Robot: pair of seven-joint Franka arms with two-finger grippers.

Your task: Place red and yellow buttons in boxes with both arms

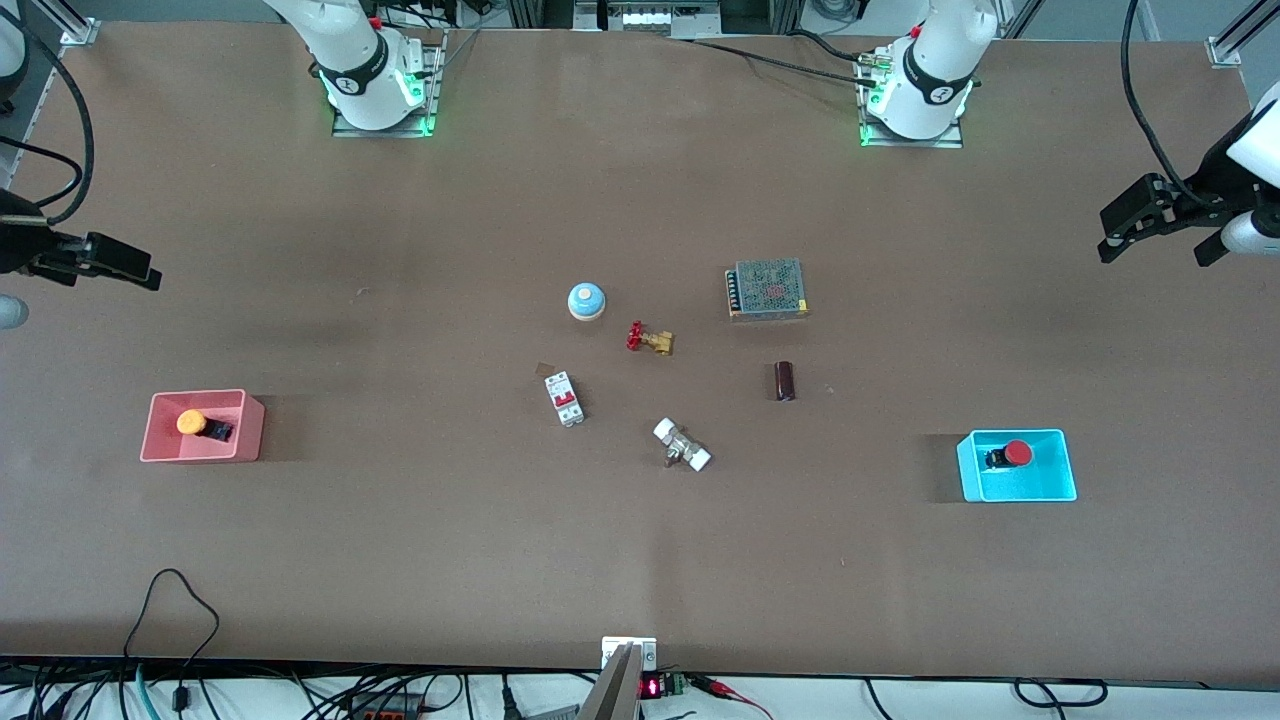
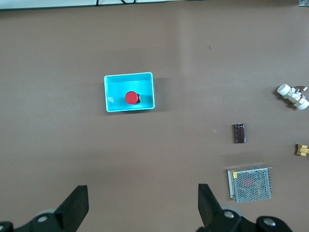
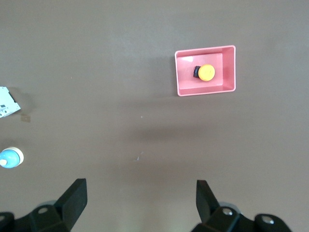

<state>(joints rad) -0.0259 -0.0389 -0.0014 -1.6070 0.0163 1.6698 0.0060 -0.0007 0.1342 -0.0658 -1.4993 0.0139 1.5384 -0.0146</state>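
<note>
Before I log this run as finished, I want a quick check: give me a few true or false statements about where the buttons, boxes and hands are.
1. The yellow button lies in the pink box. True.
2. The red button sits on the bare table beside the cyan box. False: it lies inside the cyan box.
3. The left hand is shut on the red button. False: it is open and empty, up over the left arm's end of the table.
4. The right hand is open and holds nothing. True.
5. The light-blue domed disc is in the pink box. False: it rests on the table near the middle, beside the brass valve.
</note>
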